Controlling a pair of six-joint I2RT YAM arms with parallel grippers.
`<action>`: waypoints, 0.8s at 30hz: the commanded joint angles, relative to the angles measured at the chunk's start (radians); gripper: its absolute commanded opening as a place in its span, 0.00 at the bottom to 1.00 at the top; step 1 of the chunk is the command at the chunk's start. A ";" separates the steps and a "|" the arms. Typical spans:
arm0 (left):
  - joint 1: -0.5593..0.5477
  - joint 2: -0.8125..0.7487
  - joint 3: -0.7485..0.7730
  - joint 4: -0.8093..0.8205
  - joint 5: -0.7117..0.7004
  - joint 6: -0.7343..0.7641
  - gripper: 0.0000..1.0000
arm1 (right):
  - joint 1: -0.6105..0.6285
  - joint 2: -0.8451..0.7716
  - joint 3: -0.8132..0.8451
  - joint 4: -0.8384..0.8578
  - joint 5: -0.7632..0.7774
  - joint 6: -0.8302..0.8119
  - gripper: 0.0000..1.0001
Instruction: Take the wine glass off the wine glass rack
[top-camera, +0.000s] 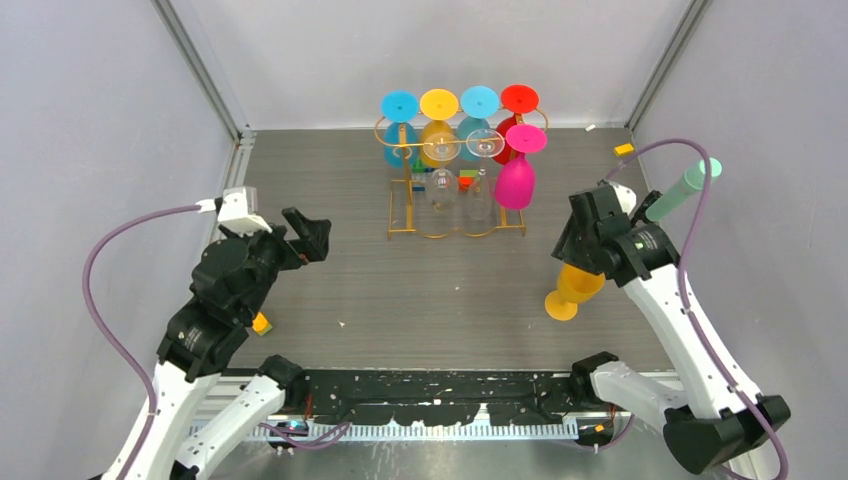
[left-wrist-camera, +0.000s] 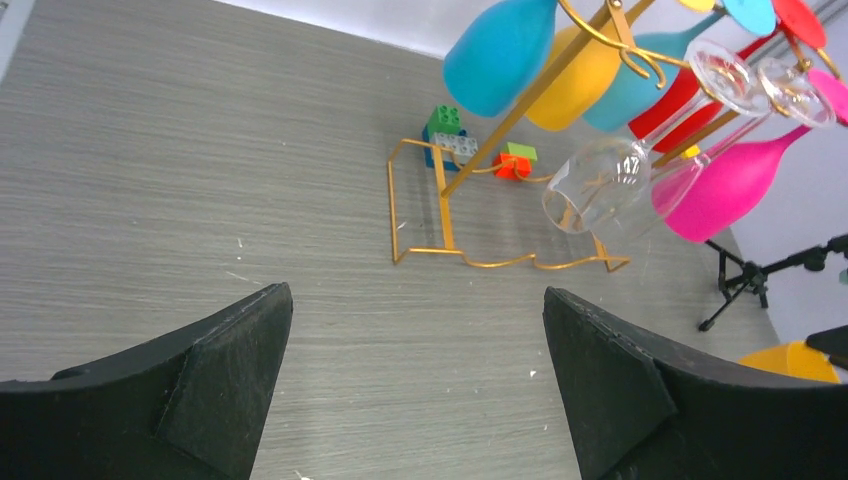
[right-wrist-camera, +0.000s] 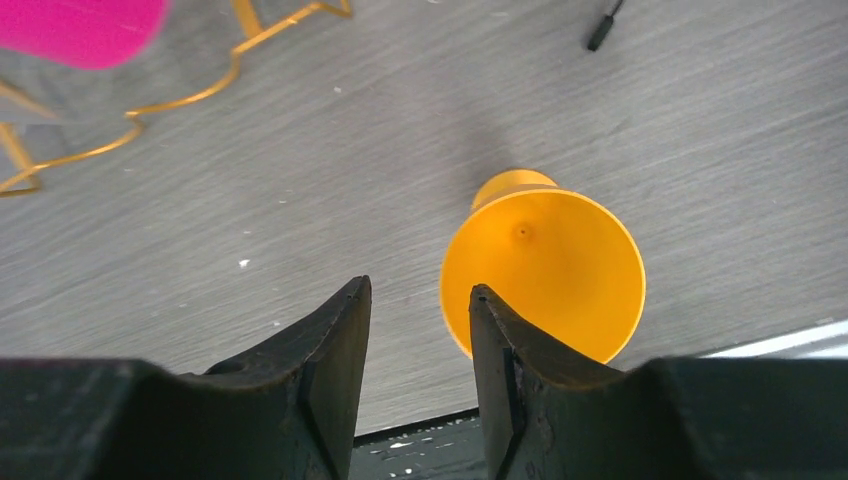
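Note:
The gold wire wine glass rack (top-camera: 455, 232) stands at the back middle of the table, with several coloured and clear glasses hanging bowl down, among them a pink one (top-camera: 516, 180). An orange wine glass (top-camera: 575, 290) stands upright on the table, to the right of the rack and clear of it. My right gripper (top-camera: 580, 262) hovers just above it. In the right wrist view the right gripper (right-wrist-camera: 420, 290) is open with mostly table between its fingers, and the orange glass (right-wrist-camera: 550, 270) lies behind the right finger, its left rim showing in the gap. My left gripper (left-wrist-camera: 415, 295) is wide open and empty, facing the rack (left-wrist-camera: 440, 210).
Toy bricks (left-wrist-camera: 455, 135) lie under the rack. A small orange block (top-camera: 261, 323) sits by the left arm and a yellow one (top-camera: 624, 149) at the back right. A mint tube (top-camera: 685, 190) sticks up at the right. The table's front edge (right-wrist-camera: 430, 425) is close below the right gripper.

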 joint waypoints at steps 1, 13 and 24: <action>-0.002 0.088 0.083 -0.082 0.091 0.074 1.00 | -0.003 -0.083 0.071 0.046 -0.077 -0.027 0.47; -0.002 0.295 0.077 0.257 0.545 -0.242 0.99 | -0.003 -0.227 -0.069 0.418 -0.494 0.160 0.45; -0.012 0.549 0.233 0.500 0.558 -0.594 0.83 | -0.003 -0.319 -0.230 0.606 -0.588 0.340 0.43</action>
